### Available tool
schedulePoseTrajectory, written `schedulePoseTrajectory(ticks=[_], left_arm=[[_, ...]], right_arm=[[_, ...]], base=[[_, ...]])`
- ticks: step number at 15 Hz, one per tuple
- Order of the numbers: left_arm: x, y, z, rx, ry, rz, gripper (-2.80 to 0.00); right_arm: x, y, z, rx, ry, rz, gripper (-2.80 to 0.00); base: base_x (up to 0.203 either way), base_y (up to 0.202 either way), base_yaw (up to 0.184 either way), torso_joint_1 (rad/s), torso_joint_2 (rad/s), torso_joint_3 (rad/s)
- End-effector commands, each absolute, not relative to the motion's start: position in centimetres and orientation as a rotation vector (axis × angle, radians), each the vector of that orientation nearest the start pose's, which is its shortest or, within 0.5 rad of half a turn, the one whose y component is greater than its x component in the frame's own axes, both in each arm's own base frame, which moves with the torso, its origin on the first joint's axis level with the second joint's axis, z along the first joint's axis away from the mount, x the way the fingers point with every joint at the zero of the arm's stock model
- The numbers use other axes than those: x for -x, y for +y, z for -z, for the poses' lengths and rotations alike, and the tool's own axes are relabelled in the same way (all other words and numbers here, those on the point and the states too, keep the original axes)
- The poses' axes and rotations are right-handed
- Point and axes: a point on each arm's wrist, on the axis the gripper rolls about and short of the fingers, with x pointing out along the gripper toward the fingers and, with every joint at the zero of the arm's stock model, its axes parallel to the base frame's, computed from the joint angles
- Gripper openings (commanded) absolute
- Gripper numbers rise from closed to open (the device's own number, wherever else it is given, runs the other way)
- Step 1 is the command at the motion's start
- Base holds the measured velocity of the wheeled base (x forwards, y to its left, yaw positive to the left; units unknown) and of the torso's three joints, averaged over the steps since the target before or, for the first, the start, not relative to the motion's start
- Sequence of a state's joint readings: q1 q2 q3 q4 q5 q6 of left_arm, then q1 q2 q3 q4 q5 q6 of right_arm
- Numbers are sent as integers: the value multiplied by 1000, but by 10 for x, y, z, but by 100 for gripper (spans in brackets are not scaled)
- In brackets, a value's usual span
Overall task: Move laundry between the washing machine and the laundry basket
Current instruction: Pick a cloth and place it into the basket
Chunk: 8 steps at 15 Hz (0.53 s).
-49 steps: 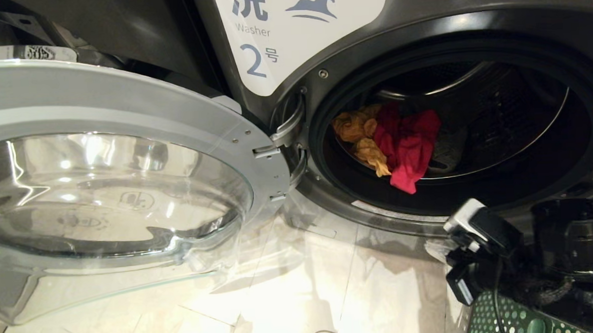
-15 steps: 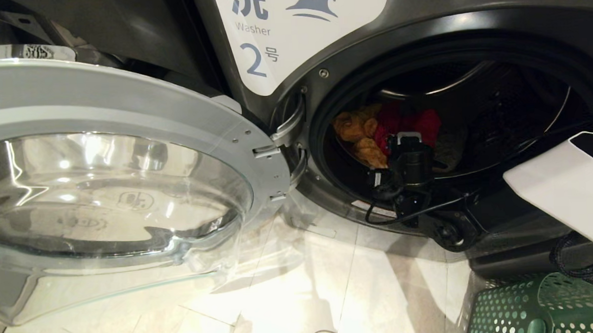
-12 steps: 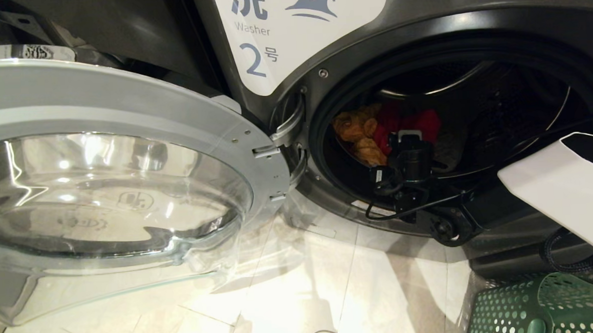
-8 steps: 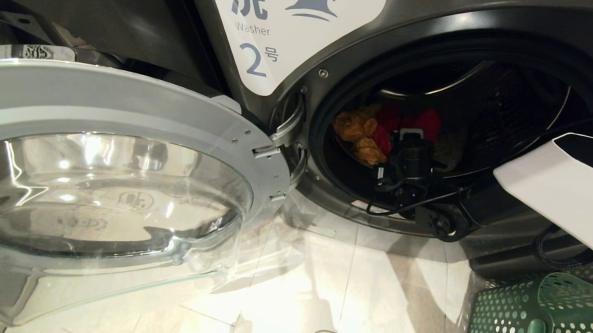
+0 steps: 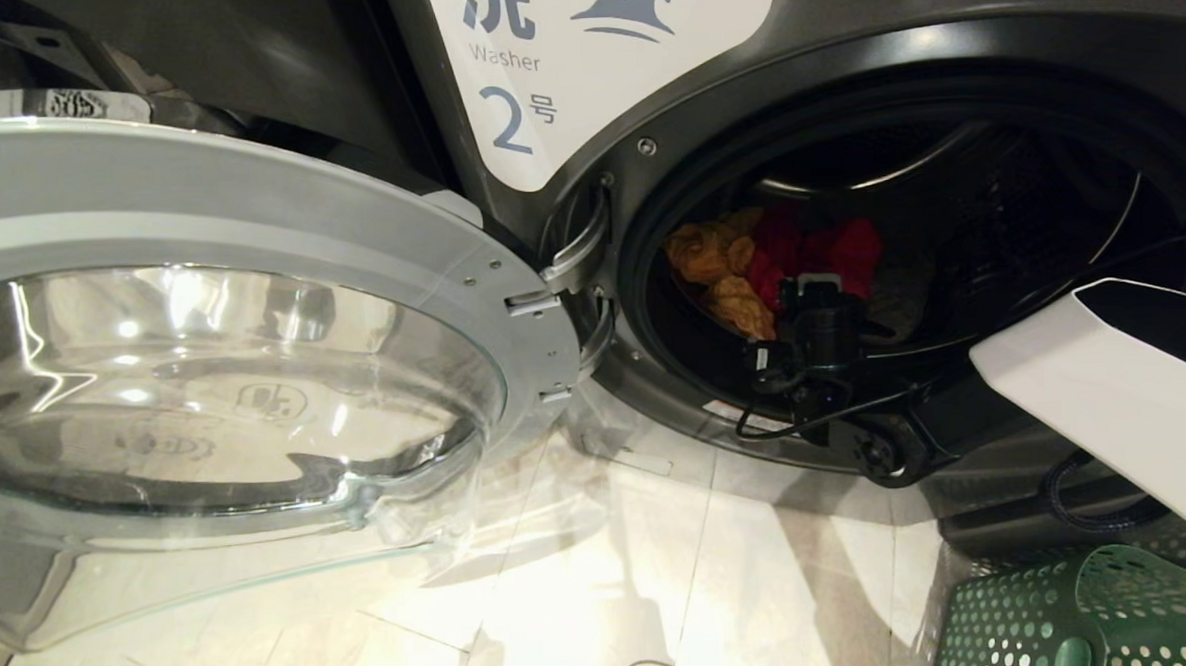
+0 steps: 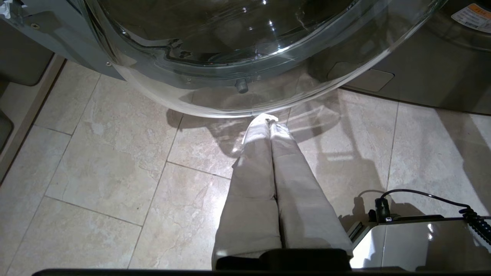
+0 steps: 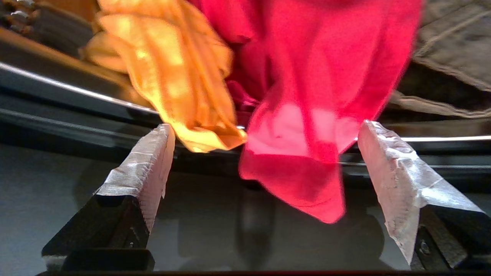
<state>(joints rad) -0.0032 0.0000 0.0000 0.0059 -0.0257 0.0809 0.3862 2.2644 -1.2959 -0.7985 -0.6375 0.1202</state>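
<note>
Your laundry sits in the drum of the washing machine (image 5: 843,92), bunched at the front lip on the hinge side: the red-pink garment (image 5: 830,248) spills over the rim, the mustard yellow garment (image 5: 720,267) lies touching it on the side nearer the hinge, and the grey-green garment (image 5: 902,294) rests just behind on the other side, deeper in shadow. The round glass door (image 5: 224,369) stands swung wide open to your left, over the tiled floor (image 5: 614,592).

Your right gripper (image 5: 819,285) reaches into the door opening, right in front of the red-pink cloth. Its fingers (image 7: 147,165) stand wide apart and hold nothing; the hanging red-pink hem (image 7: 299,161) and the tip of the yellow piece (image 7: 184,88) lie between them.

The laundry basket (image 5: 1056,613) shows only as a corner at the lower right of the head view; you cannot tell what it holds.

Only the right wrist view shows you the stitched hem of the grey-green piece (image 7: 445,57). Only the left wrist view shows your left gripper (image 6: 270,126), fingers pressed together and empty, hanging low over the floor (image 6: 107,153) just below the bulge of the open door (image 6: 238,57).
</note>
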Motion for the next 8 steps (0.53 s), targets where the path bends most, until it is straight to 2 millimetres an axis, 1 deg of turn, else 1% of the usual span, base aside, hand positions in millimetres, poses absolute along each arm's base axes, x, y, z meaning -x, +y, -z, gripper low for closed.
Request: schedulePoseTrajectory(ticks=[1, 4, 8], left_arm=[[23, -1, -75, -81, 5, 29, -280], [23, -1, -75, -81, 5, 29, -280], [23, -1, -75, -81, 5, 29, -280]], right_arm=[[-427, 158, -112, -44, 122, 256, 0], [-436, 158, -111, -66, 110, 238, 0], [-446, 152, -109, -80, 115, 251, 0]], base=[[0, 0, 0, 0, 0, 0], [0, 0, 0, 0, 0, 0], [0, 0, 0, 0, 0, 0]])
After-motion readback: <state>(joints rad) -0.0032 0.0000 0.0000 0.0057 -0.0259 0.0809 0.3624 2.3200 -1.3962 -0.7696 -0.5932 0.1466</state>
